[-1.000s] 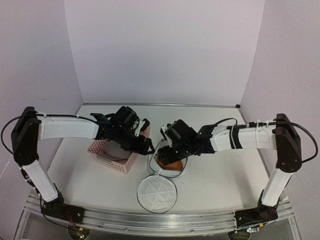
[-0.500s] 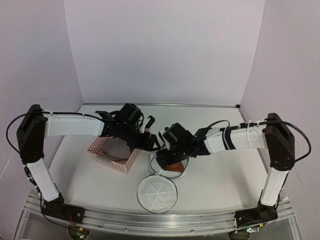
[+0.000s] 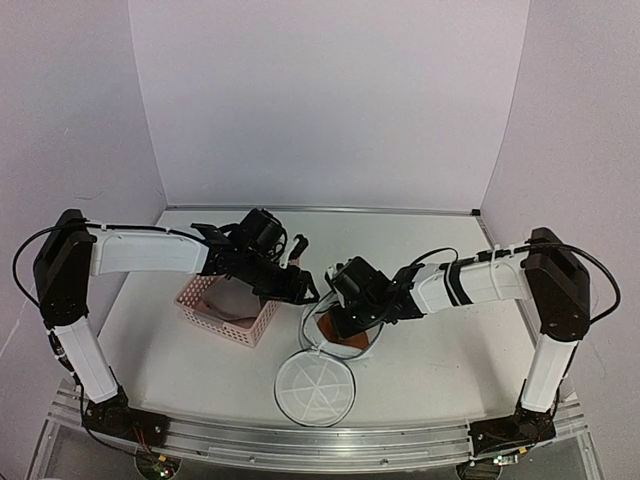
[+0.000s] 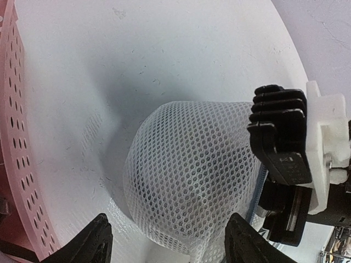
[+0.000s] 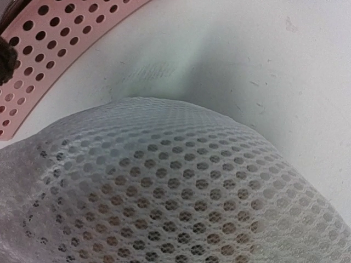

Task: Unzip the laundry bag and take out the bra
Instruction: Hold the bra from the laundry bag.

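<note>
The laundry bag [image 3: 304,322] lies unzipped at mid-table, its round lid [image 3: 313,388] flat on the table in front of it. The orange-tan bra [image 3: 348,337] shows inside the bag's mouth. My left gripper [image 3: 307,291] is open at the bag's left side. In the left wrist view its fingertips [image 4: 100,241] stand wide apart on either side of the white mesh [image 4: 192,170], not touching it. My right gripper [image 3: 338,320] reaches down into the bag onto the bra. Its fingers are hidden, and mesh [image 5: 164,192] fills the right wrist view.
A pink lattice basket [image 3: 225,308] stands just left of the bag, under my left arm. Its wall shows in both wrist views [image 4: 16,153] [image 5: 66,49]. The two grippers are close together over the bag.
My right gripper has moved down into the bag's mouth. My left gripper has shifted right, up against the bag's left side.
</note>
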You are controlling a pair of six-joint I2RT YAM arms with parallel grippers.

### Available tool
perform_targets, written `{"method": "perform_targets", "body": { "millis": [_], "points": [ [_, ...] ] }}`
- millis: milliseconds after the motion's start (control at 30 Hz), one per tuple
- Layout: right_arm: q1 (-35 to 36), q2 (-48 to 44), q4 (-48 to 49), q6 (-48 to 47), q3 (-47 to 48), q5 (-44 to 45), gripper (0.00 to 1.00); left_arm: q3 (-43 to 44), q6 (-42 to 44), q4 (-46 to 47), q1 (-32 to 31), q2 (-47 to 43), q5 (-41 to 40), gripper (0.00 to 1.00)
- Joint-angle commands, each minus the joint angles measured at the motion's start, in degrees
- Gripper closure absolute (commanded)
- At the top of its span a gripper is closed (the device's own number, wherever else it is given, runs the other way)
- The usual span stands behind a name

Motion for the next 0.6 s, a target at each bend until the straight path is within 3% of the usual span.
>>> {"method": "perform_targets", "body": {
  "millis": [0,67,233,567],
  "points": [
    [0.0,-5.2,1.4,0.4,-1.9,0.6,0.90,-0.8,-1.1,1.7,-0.2,-2.6,-1.3,0.29],
    [0.0,-7.1,1.7,0.5,-2.5,0.5,1.00,-0.9,-1.5,1.7,-0.1,-3.5,-1.5,0.29],
    [0.3,-11.0,1.8,0.7,-3.5,-0.5,1.00,-0.6,-2.2,1.7,-0.2,-5.9,0.3,0.27],
    [1.0,-15.5,1.8,1.3,-4.7,-0.9,1.00,3.0,-0.8,1.8,-3.1,-6.8,5.3,0.15]
  ]
}}
